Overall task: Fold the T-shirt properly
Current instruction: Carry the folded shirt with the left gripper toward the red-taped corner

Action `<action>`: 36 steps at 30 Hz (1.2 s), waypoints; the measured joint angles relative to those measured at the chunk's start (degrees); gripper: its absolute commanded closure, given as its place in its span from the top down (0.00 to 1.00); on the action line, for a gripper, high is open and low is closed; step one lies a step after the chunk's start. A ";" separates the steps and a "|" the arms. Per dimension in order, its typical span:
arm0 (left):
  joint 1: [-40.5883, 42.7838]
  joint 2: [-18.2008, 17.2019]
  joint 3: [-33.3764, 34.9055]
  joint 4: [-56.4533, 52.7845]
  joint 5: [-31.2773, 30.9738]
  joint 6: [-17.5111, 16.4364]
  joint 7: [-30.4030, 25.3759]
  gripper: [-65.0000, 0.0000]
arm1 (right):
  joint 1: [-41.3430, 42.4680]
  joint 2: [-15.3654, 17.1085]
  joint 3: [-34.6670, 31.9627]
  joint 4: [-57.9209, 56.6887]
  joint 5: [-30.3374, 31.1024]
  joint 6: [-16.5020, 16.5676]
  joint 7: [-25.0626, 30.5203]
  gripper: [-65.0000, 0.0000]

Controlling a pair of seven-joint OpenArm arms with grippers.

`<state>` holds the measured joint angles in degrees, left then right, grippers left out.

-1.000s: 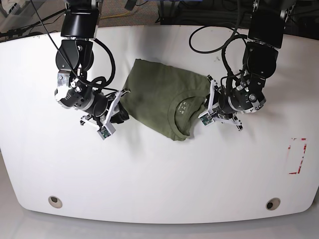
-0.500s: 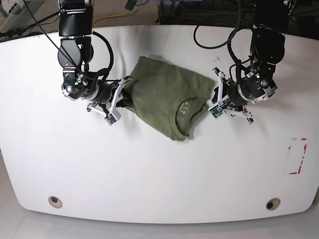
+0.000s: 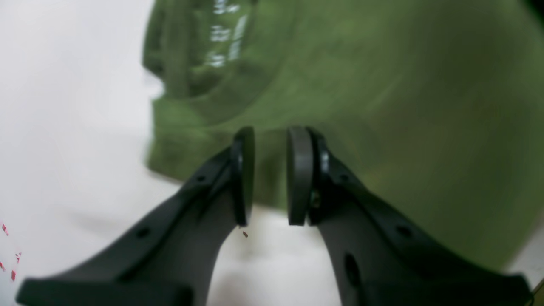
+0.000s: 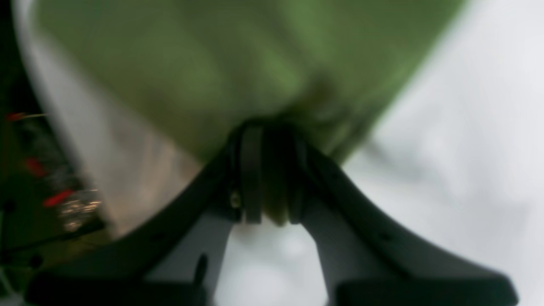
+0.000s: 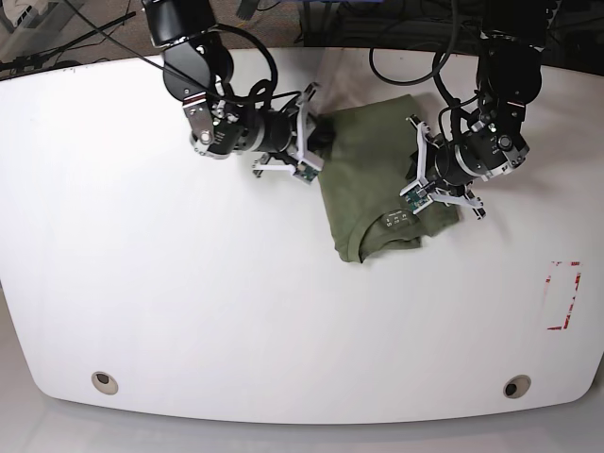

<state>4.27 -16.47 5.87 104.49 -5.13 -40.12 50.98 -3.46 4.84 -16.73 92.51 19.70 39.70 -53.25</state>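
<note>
The olive-green T-shirt (image 5: 368, 189) lies bunched and partly doubled over on the white table (image 5: 236, 311), its collar label facing front. My right gripper (image 5: 311, 132) sits at the shirt's back left corner and is shut on a bunch of its cloth (image 4: 191, 63); green fabric fills the space between its pads (image 4: 250, 174). My left gripper (image 5: 417, 184) is over the shirt's right part. In the left wrist view the left gripper (image 3: 271, 140) has its jaws a narrow gap apart above the shirt's edge (image 3: 382, 106), with nothing seen between them.
A red tape rectangle (image 5: 563, 294) marks the table at the right. Two round holes (image 5: 105, 381) (image 5: 515, 386) sit near the front edge. Cables (image 5: 396, 57) hang at the table's back edge.
My right gripper has moved back and to the right, pulling the shirt's left edge with it. The shirt is now narrower and lies further right. The left gripper has barely moved.
</note>
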 measured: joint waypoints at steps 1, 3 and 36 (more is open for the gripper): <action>0.00 0.68 -0.11 0.00 0.26 0.00 0.00 0.17 | -0.04 -0.83 -1.20 0.00 -0.04 -0.07 0.04 0.13; -0.11 1.92 -0.24 0.00 0.46 0.00 -0.02 0.23 | -0.04 -2.29 -2.84 0.00 0.09 0.00 -0.13 0.13; 3.85 10.86 1.27 -14.78 -3.13 20.52 -18.56 0.63 | 0.20 -0.55 4.68 2.73 0.13 -0.04 -1.92 0.13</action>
<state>8.12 -5.61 7.14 89.71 -8.25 -19.59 32.42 -3.27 4.29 -12.05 95.24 19.84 39.66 -55.18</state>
